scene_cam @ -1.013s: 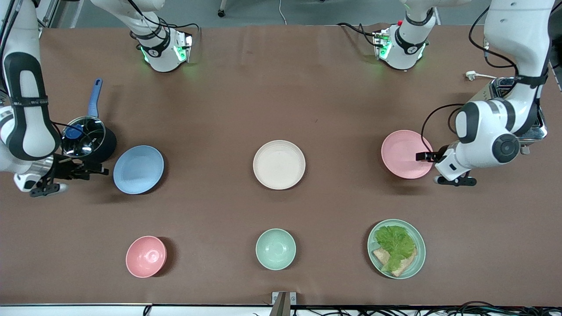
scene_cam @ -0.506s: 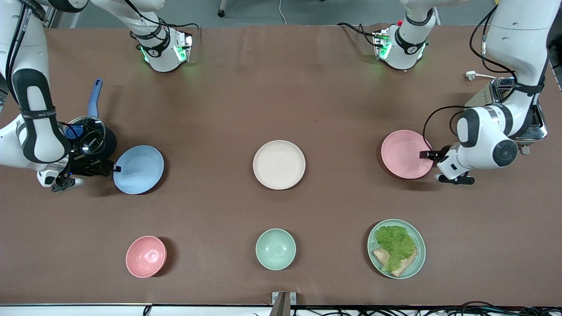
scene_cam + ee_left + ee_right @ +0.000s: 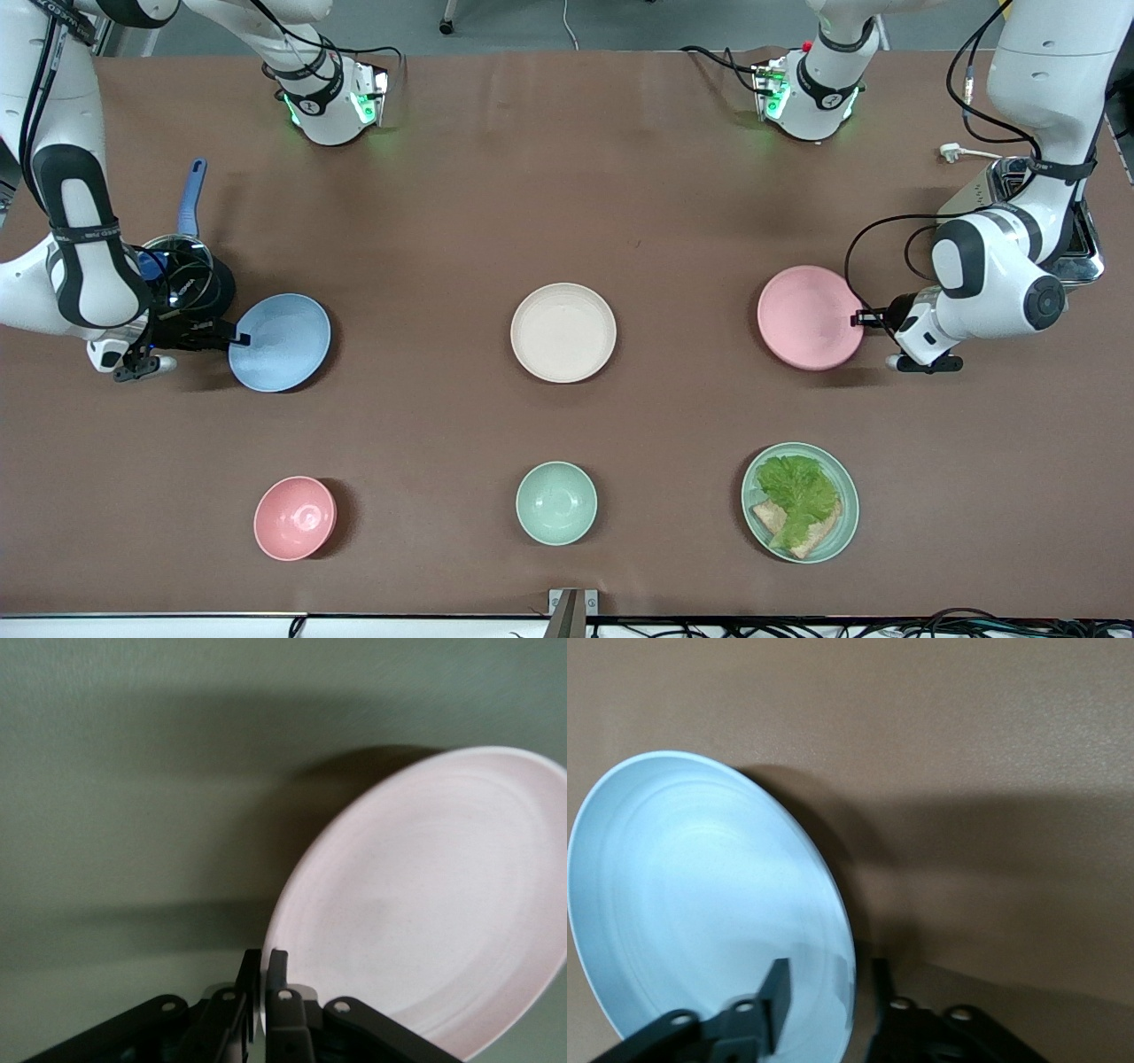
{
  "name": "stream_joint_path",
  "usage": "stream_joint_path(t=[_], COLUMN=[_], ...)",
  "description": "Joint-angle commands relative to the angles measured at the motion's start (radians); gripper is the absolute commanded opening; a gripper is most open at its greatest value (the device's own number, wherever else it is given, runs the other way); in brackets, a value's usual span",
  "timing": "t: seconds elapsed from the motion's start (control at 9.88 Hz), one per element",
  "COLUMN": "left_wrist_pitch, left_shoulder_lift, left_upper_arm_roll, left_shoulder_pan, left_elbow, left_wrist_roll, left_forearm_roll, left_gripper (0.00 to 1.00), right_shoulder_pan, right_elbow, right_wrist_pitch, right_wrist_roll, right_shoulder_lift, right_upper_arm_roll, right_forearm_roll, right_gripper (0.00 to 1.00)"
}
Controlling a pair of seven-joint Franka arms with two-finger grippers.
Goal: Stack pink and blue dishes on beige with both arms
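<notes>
Since the earlier frame, pink plate (image 3: 807, 317) has shifted toward beige plate (image 3: 563, 332), its rim pinched in the left pincer (image 3: 263, 979), fingers nearly closed. Right pincer (image 3: 828, 992) straddles the blue plate (image 3: 280, 342) rim, fingers apart, one inside, one outside. All three are matte, shallow rounds; beige lies mid-counter (image 3: 567, 177) between them.

This is a robotics lab dressed as a kitchen: a brown-covered table (image 3: 567, 177) carries two bolted-down white arm bases (image 3: 332, 106) with green status lights, loose black cables (image 3: 974, 620) along its edge, and a staged toaster (image 3: 1010, 190), lidded saucepan (image 3: 182, 275) and crockery.
</notes>
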Motion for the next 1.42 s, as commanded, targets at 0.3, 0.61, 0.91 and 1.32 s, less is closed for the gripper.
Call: stream_joint_path(t=[0.3,0.61,0.91,1.32], left_wrist_pitch=[-0.024,0.031,0.269,0.328], left_shoulder_lift=[-0.136,-0.067,0.149,0.249], left_upper_arm_roll=[-0.299,-0.484,-0.572,-0.57], left_shoulder_pan=[-0.009,-0.011,-0.113,-0.211], left_elbow=[0.051,0.083,0.155,0.198], left_wrist_roll=[-0.232,-0.356,-0.556,-0.907], left_forearm_roll=[-0.063,-0.057,-0.025,0.301], left_gripper=[0.01,0.02,0.03,0.08], right_shoulder_pan=[0.009,0.04,0.098,0.135], right_elbow=[0.041,0.3,0.518,0.526], right_wrist_pitch=[-0.018,-0.341,-0.552,-0.569], right_wrist_roll=[0.023,0.275,0.517,0.909], right_shoulder_lift=[0.001,-0.006,-0.013,-0.09], right_upper_arm_roll=[-0.005,-0.074,-0.068,0.127], right_forearm_roll=[0.046,-0.126,-0.269,-0.332], right_gripper=[0.0,0.0,0.0,0.0])
